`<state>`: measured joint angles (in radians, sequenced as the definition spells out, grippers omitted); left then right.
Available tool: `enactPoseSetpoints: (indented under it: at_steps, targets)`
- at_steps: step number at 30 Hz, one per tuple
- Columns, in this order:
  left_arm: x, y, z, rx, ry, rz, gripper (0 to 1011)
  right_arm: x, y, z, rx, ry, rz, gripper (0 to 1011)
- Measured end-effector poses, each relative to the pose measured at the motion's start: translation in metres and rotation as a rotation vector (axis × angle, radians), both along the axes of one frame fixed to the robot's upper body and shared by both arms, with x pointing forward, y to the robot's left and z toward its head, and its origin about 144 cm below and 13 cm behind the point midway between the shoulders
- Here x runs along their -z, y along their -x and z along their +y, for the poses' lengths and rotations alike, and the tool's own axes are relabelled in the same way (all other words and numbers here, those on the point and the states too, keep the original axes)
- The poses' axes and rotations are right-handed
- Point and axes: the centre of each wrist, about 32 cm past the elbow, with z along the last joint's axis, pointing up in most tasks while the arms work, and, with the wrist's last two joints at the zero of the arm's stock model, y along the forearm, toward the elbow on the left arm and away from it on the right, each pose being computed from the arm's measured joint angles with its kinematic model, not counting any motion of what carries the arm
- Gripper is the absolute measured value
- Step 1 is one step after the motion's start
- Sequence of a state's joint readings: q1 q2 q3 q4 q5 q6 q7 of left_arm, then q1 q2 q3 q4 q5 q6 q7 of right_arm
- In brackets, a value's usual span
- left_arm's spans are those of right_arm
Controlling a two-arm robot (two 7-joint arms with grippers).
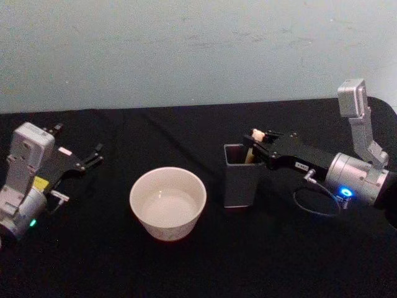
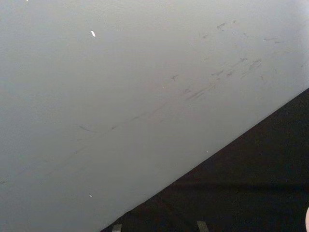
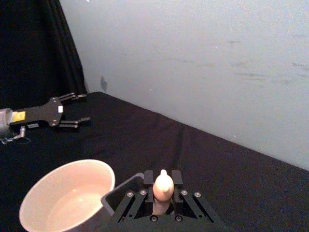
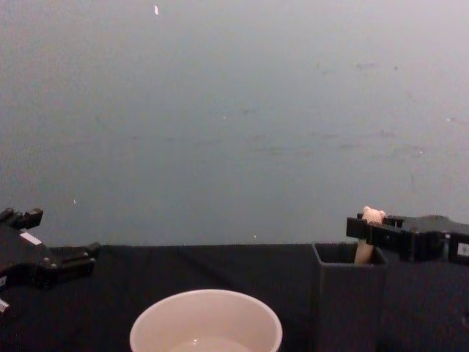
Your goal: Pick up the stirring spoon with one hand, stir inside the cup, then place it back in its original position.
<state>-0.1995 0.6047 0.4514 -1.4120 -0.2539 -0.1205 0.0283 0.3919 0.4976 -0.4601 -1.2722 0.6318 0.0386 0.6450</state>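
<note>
The stirring spoon (image 1: 255, 134) stands in the dark grey square-mouthed holder (image 1: 240, 186), its beige bear-head top (image 3: 163, 184) poking above the rim. My right gripper (image 1: 258, 144) reaches in from the right at rim height and is shut on the spoon's handle just under the bear head (image 4: 372, 215). The cream cup (image 1: 166, 231) sits left of the holder, apart from it, with nothing inside. My left gripper (image 1: 79, 140) rests open at the table's far left, well away from the cup.
Black cloth covers the table (image 1: 111, 267), which ends at a pale wall behind. A thin cable loop (image 1: 316, 203) hangs under my right wrist, just right of the holder. The cup (image 3: 104, 175) and holder (image 3: 113, 195) stand close together.
</note>
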Motion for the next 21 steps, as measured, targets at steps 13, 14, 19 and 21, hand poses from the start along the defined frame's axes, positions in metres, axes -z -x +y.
enactPoseSetpoints:
  at_steps: [13,14,19,21]
  targets:
    - [0.0,0.0,0.0,0.0,0.0,0.0,1001,-0.028,-0.002,0.005,-0.072,0.01,-0.115,214]
    - [0.0,0.0,0.0,0.0,0.0,0.0,1001,-0.028,-0.002,0.005,-0.072,0.01,-0.115,214]
    - [0.0,0.0,0.0,0.0,0.0,0.0,1001,-0.044,-0.003,0.004,-0.081,0.015,-0.184,214]
    - [0.0,0.0,0.0,0.0,0.0,0.0,1001,-0.051,-0.003,0.003,-0.077,0.02,-0.216,214]
